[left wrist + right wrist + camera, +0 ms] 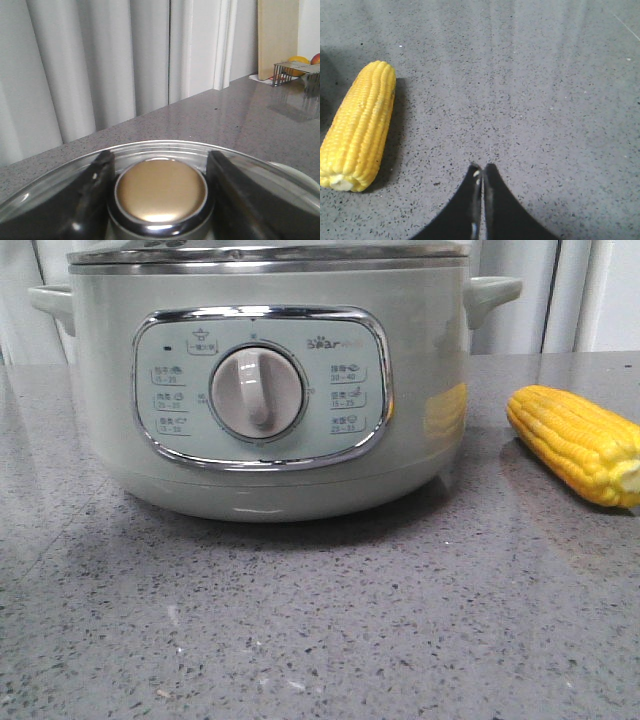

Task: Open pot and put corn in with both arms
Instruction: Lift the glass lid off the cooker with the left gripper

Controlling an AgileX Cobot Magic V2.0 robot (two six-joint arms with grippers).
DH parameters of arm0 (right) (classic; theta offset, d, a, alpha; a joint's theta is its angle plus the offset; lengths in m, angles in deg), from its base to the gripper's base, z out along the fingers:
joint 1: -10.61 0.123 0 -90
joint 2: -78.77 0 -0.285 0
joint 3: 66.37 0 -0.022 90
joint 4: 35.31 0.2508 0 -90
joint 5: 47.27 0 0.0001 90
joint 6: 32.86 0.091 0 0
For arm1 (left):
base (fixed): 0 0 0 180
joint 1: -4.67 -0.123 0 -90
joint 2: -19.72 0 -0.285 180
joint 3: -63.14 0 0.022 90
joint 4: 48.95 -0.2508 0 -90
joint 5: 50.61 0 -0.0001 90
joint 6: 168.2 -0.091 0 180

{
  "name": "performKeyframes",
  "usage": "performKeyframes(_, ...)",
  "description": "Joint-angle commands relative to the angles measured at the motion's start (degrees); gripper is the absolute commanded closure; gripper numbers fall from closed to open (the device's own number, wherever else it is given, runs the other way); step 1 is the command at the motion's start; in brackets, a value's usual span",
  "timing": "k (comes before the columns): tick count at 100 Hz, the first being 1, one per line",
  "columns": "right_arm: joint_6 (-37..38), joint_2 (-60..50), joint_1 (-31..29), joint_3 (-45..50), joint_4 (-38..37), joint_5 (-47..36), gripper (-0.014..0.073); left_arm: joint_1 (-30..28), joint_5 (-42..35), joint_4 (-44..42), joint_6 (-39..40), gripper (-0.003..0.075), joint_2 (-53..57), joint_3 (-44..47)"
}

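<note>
The pot (270,390), pale grey-green with a white dial, stands on the counter with its glass lid (50,192) on. In the left wrist view my left gripper (160,156) sits over the lid, its two black fingers pressed against either side of the round gold lid knob (161,190). The corn (575,440) lies on the counter to the right of the pot. My right gripper (482,167) hovers over bare counter beside the corn (360,125), fingers shut together and holding nothing. Neither gripper shows in the front view.
The grey speckled counter (300,620) stretches in front of and to the right of the pot. At the far end stand a wire rack with fruit (295,70) and a wooden board (277,37). A white curtain (100,65) hangs behind.
</note>
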Motion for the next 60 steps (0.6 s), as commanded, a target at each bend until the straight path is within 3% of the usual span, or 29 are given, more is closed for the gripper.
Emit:
performKeyframes(1, -0.02, 0.74, -0.43, -1.33, 0.13, -4.31, 0.0657, 0.21, -7.55, 0.09, -0.52, 0.0741, 1.57, -2.9)
performKeyframes(26, -0.02, 0.74, 1.41, -1.72, 0.04, -3.02, 0.0657, 0.21, -6.44, -0.01, -0.52, 0.0741, 4.07, -6.35)
performKeyframes(44, -0.02, 2.41, 4.43, -5.84, 0.53, 3.51, 0.0652, 0.21, -6.16, -0.01, -3.72, 0.0741, 8.58, -6.76)
performKeyframes(51, -0.02, 4.01, 5.2, -7.82, 2.21, 5.69, 0.0606, 0.21, -5.22, -0.01, -4.46, 0.0741, 10.84, -6.76)
performKeyframes(60, -0.02, 7.15, 6.74, -11.13, 4.65, 8.64, 0.0471, 0.21, -2.81, -0.01, -4.86, 0.0741, 14.16, -6.76)
